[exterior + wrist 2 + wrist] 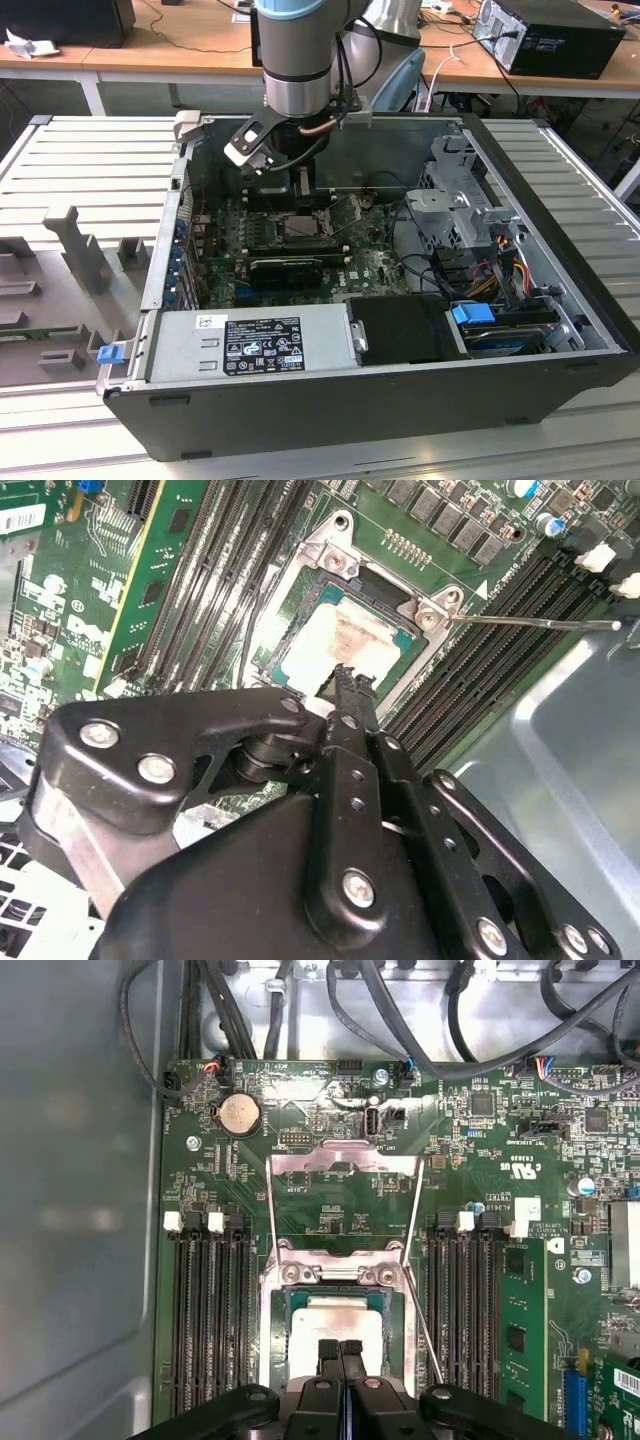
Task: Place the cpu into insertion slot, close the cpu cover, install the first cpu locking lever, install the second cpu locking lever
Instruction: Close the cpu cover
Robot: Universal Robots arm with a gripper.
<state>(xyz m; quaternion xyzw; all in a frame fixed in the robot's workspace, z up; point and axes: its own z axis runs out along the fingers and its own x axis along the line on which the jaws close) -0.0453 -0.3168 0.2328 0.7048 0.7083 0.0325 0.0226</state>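
The cpu (335,1322) lies flat in the insertion slot (283,1298) on the green motherboard; its silver face carries pale smears. The second wrist view shows the same cpu (355,640) in its slot (300,608). The cpu cover (340,1159) stands swung open beyond the slot, and the board shows through its window. A thin metal locking lever (420,1322) sticks out unlatched beside the slot; it is also in the second wrist view (540,623). My gripper (341,1352) is shut, its tips together just over the cpu's near edge, holding nothing. In the exterior view the gripper (300,195) hangs inside the computer case over the slot (300,226).
Black memory slots (205,1320) flank the socket on both sides. A black card (285,268) lies nearer the power supply (250,345). Cables (400,1020) run along the board's far edge. The drive cage (455,195) and case wall (80,1210) close in the sides.
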